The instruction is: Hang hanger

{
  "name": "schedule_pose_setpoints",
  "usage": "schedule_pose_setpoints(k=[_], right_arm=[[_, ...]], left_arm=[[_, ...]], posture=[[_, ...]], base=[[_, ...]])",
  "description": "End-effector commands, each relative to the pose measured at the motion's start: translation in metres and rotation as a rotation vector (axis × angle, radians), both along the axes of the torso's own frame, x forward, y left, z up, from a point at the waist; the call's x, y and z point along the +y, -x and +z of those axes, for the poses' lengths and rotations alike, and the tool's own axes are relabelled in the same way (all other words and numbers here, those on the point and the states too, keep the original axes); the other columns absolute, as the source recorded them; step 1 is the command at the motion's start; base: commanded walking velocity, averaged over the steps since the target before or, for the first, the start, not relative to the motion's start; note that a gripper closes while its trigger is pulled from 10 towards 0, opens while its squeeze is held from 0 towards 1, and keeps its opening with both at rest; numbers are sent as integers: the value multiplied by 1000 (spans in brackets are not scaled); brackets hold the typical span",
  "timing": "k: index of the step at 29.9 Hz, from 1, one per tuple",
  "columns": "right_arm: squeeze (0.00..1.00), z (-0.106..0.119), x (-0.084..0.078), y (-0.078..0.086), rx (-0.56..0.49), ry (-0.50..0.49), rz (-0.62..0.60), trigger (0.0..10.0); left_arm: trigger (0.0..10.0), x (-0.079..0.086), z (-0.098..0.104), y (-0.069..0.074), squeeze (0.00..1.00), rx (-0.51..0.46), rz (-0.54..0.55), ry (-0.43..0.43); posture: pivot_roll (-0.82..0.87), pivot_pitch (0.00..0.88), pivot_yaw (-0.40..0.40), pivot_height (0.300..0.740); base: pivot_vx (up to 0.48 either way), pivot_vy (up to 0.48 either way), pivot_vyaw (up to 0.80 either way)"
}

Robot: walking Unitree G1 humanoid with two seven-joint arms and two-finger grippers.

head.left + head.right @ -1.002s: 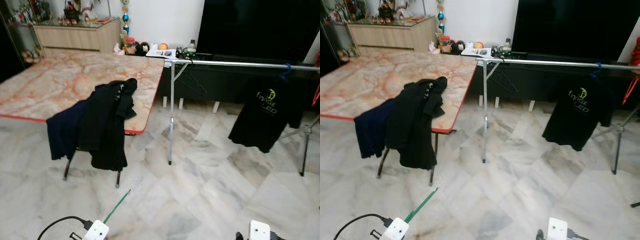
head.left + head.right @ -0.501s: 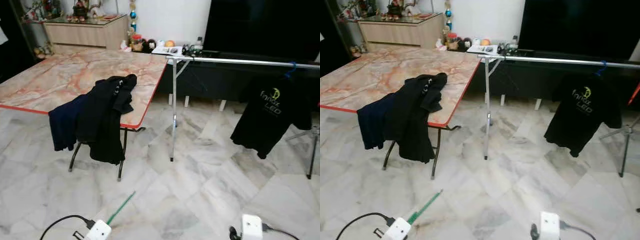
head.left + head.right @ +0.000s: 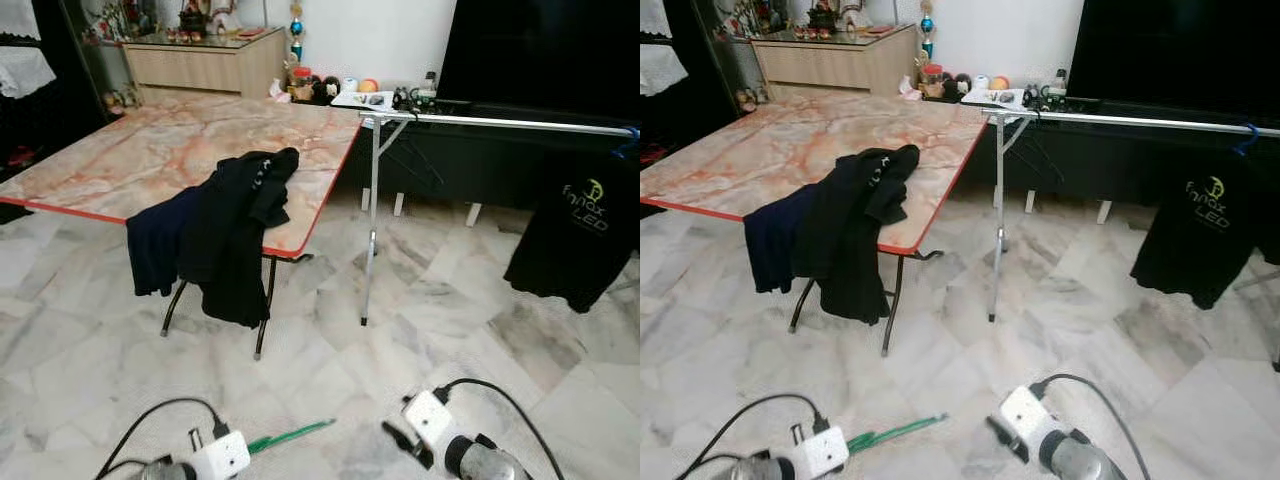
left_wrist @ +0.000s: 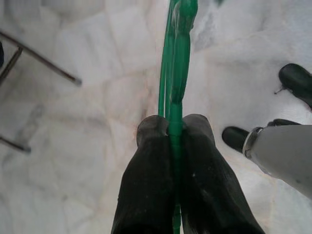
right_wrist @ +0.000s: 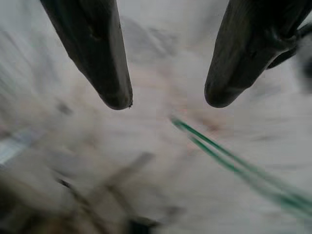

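Note:
My left gripper (image 4: 174, 124) is shut on a thin green hanger (image 4: 176, 58), which sticks out past the fingertips over the marble floor. In the left eye view the green hanger (image 3: 290, 436) lies low between my two wrists, well above the floor. My right gripper (image 5: 168, 100) is open with nothing between its fingers, and the green hanger (image 5: 234, 165) shows blurred beyond them. A silver clothes rack rail (image 3: 500, 122) runs across the right of the room, with a black T-shirt (image 3: 580, 240) hanging from it on a blue hanger.
A marble-topped folding table (image 3: 150, 150) with a red edge stands to the left, dark clothes (image 3: 225, 225) draped over its front corner. The rack's upright leg (image 3: 370, 230) stands just right of the table. A dark TV unit and a sideboard line the back wall.
The camera has moved, shifting the scene to the right. Both wrists have come further into view at the bottom. The green hanger has swung from pointing upward to lying sideways.

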State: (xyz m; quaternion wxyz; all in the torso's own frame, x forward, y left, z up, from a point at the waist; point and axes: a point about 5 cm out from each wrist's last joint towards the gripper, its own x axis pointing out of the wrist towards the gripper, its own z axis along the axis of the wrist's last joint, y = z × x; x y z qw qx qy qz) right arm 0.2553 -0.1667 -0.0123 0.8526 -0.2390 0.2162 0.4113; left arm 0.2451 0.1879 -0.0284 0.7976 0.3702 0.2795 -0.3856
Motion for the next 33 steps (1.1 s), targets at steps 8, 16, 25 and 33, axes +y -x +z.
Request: schedule_pose_setpoints(k=[8,16,25,33], right_arm=[[0,24,18,2,96,-114,442,10000],[0,41,25,-11,22,-134,506,10000],[0,41,31,-13,0,-116,512,10000],[0,32,44,-8,32,-93,539,10000]], left_arm=[[10000,-13,36,-24,0,24,-307,0],[10000,-28,51,-27,0,109,-467,-13],[10000,-39,69,-29,0,141,-538,-29],[10000,-56,83,-35,0,121,-558,-23]], posture=[[148,0,-27,740],[146,0,-32,740],[150,0,-37,740],[153,0,-42,740]], base=[[0,0,0],[0,0,0],[0,0,0],[0,0,0]])
